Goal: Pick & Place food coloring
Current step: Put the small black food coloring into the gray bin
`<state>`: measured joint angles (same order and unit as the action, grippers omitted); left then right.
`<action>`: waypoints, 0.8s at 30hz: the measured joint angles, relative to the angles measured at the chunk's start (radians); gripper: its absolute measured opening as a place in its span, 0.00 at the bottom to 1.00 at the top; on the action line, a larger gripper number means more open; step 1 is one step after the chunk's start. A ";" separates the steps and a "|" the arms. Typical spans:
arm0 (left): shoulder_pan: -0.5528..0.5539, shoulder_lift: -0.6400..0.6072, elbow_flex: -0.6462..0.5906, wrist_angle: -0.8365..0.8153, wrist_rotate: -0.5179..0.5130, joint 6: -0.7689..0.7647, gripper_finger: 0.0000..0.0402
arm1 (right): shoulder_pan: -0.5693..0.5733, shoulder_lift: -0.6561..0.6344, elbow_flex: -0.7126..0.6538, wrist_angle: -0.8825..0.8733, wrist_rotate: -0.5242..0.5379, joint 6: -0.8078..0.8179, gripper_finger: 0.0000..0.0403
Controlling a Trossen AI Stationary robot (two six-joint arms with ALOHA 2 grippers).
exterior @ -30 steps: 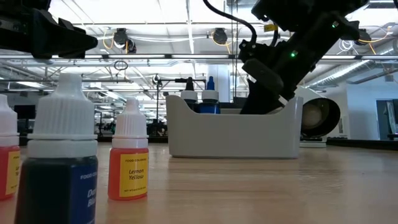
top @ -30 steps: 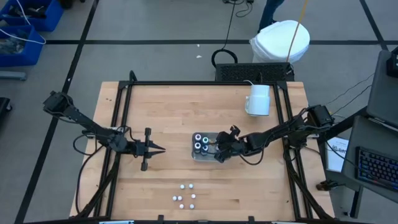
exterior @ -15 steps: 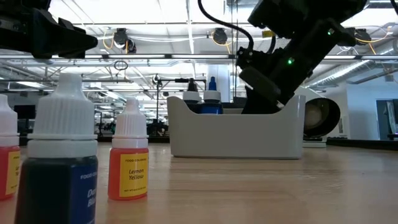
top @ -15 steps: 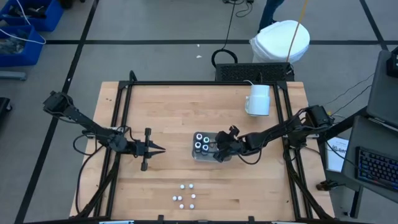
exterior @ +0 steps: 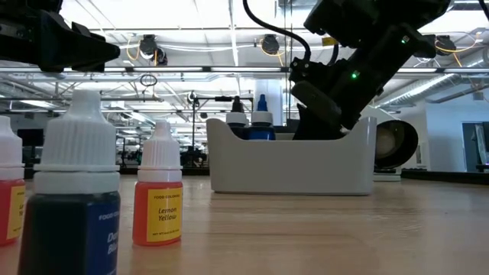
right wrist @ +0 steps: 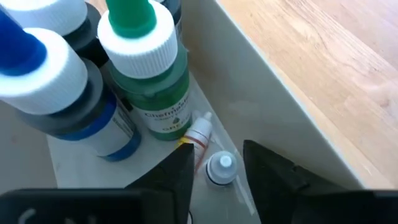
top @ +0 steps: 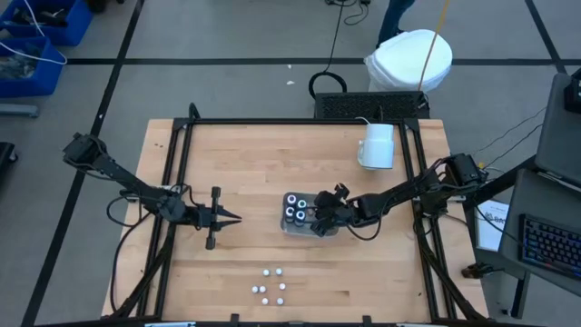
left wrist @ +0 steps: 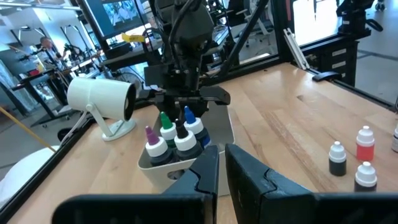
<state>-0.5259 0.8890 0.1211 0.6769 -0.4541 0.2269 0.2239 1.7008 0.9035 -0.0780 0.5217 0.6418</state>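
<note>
A light-grey plastic tray (top: 304, 216) sits mid-table. It holds dark food coloring bottles with white caps and green (right wrist: 146, 68), blue (right wrist: 43, 87), purple (left wrist: 152, 142) and black tips. My right gripper (right wrist: 217, 177) reaches slanting down into the tray's right end and is open. A tiny white-capped dropper bottle (right wrist: 221, 168) stands on the tray floor between its fingers, and another (right wrist: 199, 134) lies beside it. Several more dropper bottles (top: 270, 286) stand near the table's front edge. My left gripper (top: 234, 216) hovers shut to the left of the tray.
A large white lamp (top: 377, 145) stands at the far right of the table. In the low view, blue (exterior: 72, 206) and yellow (exterior: 159, 202) dropper bottles stand close to the camera. Black frame rails (top: 177, 182) run along the table's left and right sides.
My right gripper has sunk slightly lower into the tray's right end, and that end of the tray has shifted a little on the table. My left arm has kept still.
</note>
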 joint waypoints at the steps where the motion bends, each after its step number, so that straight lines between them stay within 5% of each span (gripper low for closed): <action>1: 0.000 0.000 0.000 0.000 0.000 0.000 0.09 | 0.000 0.000 0.000 -0.001 0.000 -0.001 0.34; 13: 0.000 0.000 0.000 -0.001 0.000 0.000 0.09 | 0.040 -0.184 0.071 -0.006 0.036 -0.153 0.30; 18: 0.000 0.000 0.000 -0.002 0.000 0.000 0.09 | 0.188 -0.186 0.239 0.001 0.129 -0.275 0.24; 24: 0.000 0.000 0.000 -0.001 0.000 0.000 0.09 | 0.371 -0.033 0.510 0.000 0.215 -0.425 0.14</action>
<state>-0.5259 0.8890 0.1211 0.6754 -0.4541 0.2272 0.5954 1.6675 1.4134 -0.0780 0.7363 0.2168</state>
